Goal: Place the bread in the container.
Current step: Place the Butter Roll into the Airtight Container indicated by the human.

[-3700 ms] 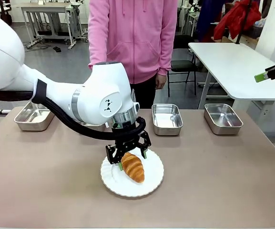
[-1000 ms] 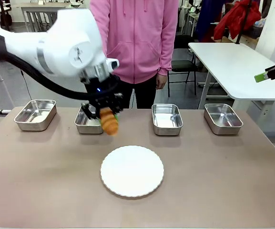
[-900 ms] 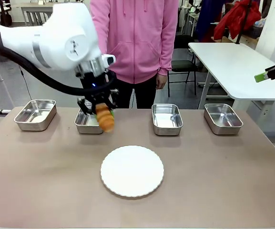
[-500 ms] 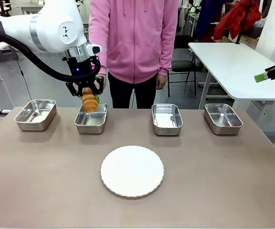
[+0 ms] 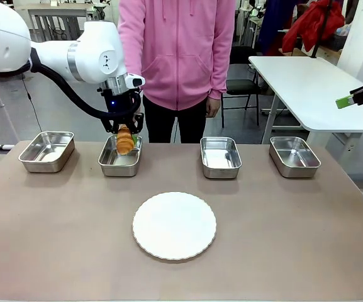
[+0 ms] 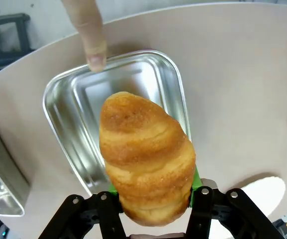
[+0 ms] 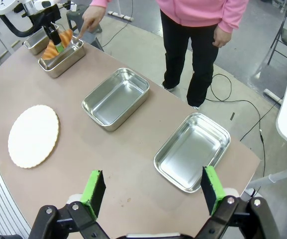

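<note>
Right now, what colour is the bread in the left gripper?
Golden-brown, with ridged bands: the bread, clearest in the left wrist view.

L gripper [image 5: 124, 133] pointed down, fingers clamped shut w/ a load; R gripper [image 7: 153, 191] hung up high, jaws wide apart.

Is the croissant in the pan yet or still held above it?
Still held: the left hand grips the croissant above the container, whose floor looks bare; a person's finger points at its rim.
</note>
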Robot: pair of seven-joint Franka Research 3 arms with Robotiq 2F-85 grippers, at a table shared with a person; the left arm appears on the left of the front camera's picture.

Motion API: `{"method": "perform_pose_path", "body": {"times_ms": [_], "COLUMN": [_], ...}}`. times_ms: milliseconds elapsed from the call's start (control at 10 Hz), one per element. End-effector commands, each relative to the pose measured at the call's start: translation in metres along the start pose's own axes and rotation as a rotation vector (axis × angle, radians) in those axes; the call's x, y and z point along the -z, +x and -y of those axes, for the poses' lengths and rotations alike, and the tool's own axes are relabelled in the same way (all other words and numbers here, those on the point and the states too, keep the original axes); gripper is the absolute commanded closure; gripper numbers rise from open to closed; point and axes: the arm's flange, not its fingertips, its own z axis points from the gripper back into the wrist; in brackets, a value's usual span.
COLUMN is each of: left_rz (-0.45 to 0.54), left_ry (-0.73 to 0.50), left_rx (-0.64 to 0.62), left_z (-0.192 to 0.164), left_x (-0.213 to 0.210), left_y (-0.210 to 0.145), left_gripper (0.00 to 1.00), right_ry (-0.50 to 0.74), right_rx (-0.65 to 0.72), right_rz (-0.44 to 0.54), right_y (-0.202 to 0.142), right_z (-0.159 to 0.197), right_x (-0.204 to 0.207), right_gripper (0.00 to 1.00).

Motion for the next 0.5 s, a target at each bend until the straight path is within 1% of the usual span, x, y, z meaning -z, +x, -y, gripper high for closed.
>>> {"method": "perform_pose_path", "body": {"times_ms": [0, 200, 300, 400], "left_rz": [-0.011, -0.022, -0.027, -0.026], "left_ry": [0.041, 0.050, 0.054, 0.061], "left_rx": [0.009, 0.019, 0.016, 0.032], "left_z": [-0.0106, -0.0082, -0.0081, -0.0087], "left_x": [-0.0060, 0.0001, 0.0019, 0.0029], "left_y": [0.0006, 0.0012, 0.0008, -0.0011], "left_gripper": [0.48, 0.48, 0.30, 0.00], "right_ry": [0.010, 0.010, 0.010, 0.010], "right_rx": [-0.010, -0.010, -0.010, -0.010], "right_rz": [0.024, 0.024, 0.024, 0.024], "right_y": [0.0012, 0.0012, 0.0012, 0.0012], "right_z": [0.0011, 0.0011, 0.0011, 0.0011], "right_x": [-0.0002, -0.0002, -0.0002, -0.0002], "right_gripper": [0.00, 0.00, 0.00, 0.00]}}
